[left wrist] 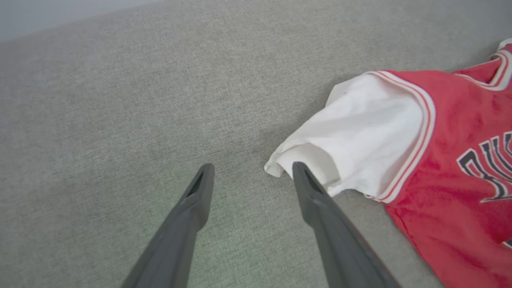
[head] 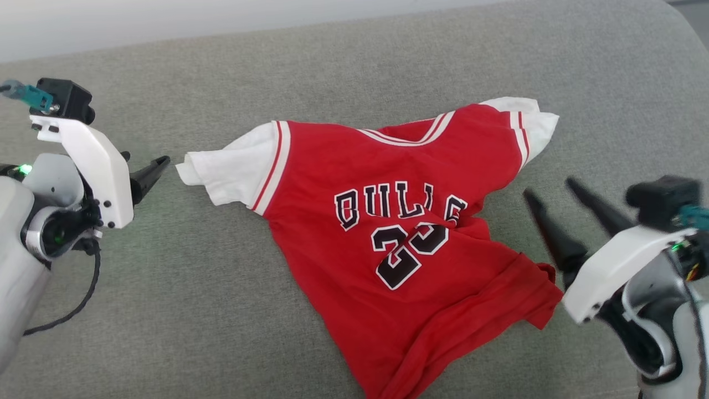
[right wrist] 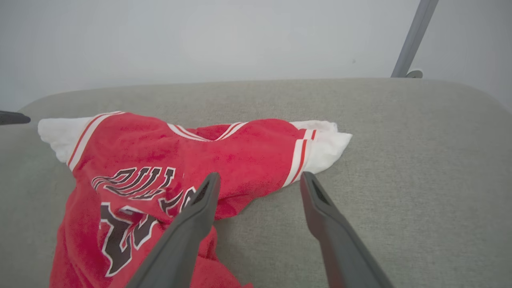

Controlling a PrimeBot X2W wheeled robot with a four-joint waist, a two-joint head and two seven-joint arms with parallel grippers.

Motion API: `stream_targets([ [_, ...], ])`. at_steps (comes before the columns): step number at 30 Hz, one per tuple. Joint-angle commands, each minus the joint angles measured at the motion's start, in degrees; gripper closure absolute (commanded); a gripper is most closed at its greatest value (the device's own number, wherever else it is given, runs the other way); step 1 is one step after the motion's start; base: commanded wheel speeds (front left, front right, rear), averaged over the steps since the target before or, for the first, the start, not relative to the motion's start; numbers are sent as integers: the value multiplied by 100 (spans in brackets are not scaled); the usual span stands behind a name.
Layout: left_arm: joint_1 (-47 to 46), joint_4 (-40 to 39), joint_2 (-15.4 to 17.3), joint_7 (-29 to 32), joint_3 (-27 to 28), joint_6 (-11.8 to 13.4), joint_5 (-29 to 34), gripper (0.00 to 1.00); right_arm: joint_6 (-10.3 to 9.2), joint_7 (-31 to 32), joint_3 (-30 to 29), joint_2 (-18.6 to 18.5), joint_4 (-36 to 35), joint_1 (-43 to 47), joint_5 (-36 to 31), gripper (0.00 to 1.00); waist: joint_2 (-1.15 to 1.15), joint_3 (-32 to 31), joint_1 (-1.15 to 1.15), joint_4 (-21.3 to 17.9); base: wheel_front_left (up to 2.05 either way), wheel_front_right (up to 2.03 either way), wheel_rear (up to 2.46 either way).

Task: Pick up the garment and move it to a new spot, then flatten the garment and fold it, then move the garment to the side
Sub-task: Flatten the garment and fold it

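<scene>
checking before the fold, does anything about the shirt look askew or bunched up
Yes. The red T-shirt lies diagonally on the grey cushion, not flat: its bottom hem is flipped up on the robot's right side, and a crease buckles the number 23.

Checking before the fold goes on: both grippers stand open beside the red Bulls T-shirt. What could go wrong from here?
1. The left gripper is open at the white sleeve tip; closing there may pinch only a thin edge, which could slip.
2. The T-shirt lies wrinkled with its lower hem turned over; folding now would likely trap creases.
3. The right gripper hovers by the bunched side; its pointed fingers might drag the fabric further.
</scene>
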Motion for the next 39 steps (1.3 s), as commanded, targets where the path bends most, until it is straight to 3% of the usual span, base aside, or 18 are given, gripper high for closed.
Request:
stream_targets([
  [1,146,-129,42,-132,53,69,-29,0,-1,189,78,-61,-45,104,95,0,0,-58,0,45,0,0,0],
  [12,906,-1243,405,-1140,283,505,170,0,-1,1654,351,-463,60,309,233,0,0,-189,0,371,0,0,0],
  [18,1226,-1675,524,-1816,469,658,296,0,-1,1960,600,-533,391,135,318,0,0,-201,0,529,0,0,0],
  [29,2134,-2194,656,-3481,882,959,456,0,-1,2297,1297,-621,1685,-300,478,0,0,-206,0,740,0,0,0],
  [30,2234,-2230,641,-3598,910,987,437,0,-1,2315,1367,-631,1767,-339,511,59,0,-215,0,749,0,0,0],
  [31,2318,-2262,625,-3709,954,1017,402,0,0,2315,1433,-658,1832,-373,524,100,0,-223,0,755,0,0,0],
  [39,2994,-2560,655,-4155,1257,1152,466,0,0,2690,1618,-998,1497,-264,997,100,0,-296,0,729,0,0,0],
])
